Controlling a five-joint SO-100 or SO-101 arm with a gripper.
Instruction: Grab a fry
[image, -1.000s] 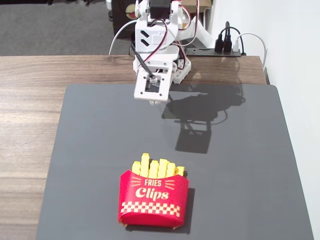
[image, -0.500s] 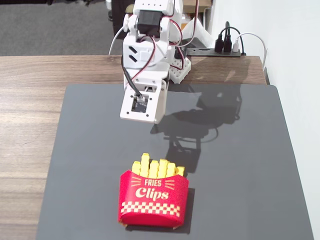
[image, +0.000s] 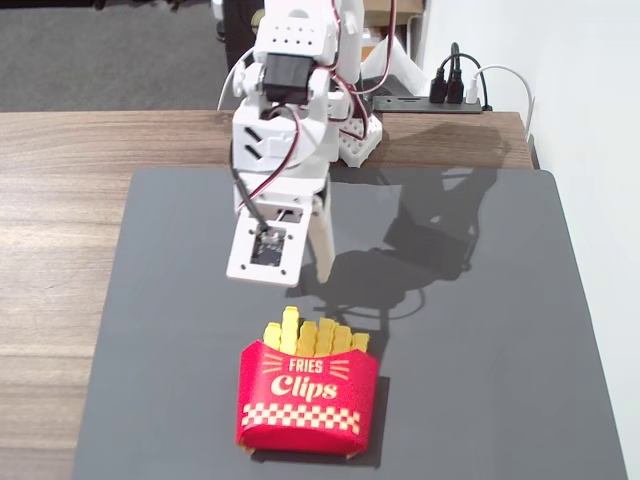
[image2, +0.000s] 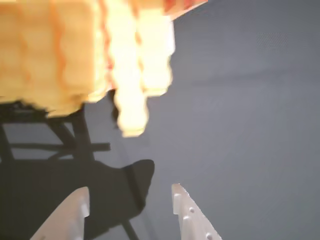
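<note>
A red "Fries Clips" carton lies on the dark grey mat near its front edge. Several yellow crinkle-edged fry sticks poke out of its top; the longest fry stands second from the left. My white gripper hangs above and just behind the carton, pointing down, jaws open and empty. In the wrist view the fries appear blurred and bright at the top left, with the longest one reaching furthest toward my gripper, whose two white fingertips show at the bottom, apart from the fries.
The mat lies on a wooden table. The arm's base stands at the mat's back edge. A power strip with plugs sits behind at the right. A white wall runs along the right side.
</note>
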